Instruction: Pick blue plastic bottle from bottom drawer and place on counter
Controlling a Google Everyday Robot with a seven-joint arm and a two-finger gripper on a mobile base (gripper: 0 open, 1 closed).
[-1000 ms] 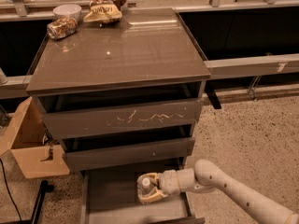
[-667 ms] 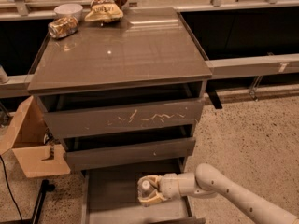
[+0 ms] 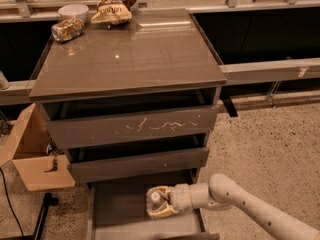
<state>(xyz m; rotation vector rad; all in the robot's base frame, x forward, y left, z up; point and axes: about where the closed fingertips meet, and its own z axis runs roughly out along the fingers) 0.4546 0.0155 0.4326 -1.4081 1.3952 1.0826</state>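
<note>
Speckled stone floor, grey-brown cabinet, bottom drawer pulled out at its foot. Inside that drawer, toward its right side: gripper, reaching in from the drawer's right, fingers drawn in on both sides of blue plastic bottle, apparently holding it, white cap showing between them. Bottle low, at or just off the drawer floor; cannot tell which. Directly above the drawer: middle drawer front. High above the drawer: counter, the goal. Risks, as judged: lifting straight up and knocking bottle or wrist against that front; slick plastic slipping under an off-centre squeeze; scraping the drawer's right wall while backing out.
</note>
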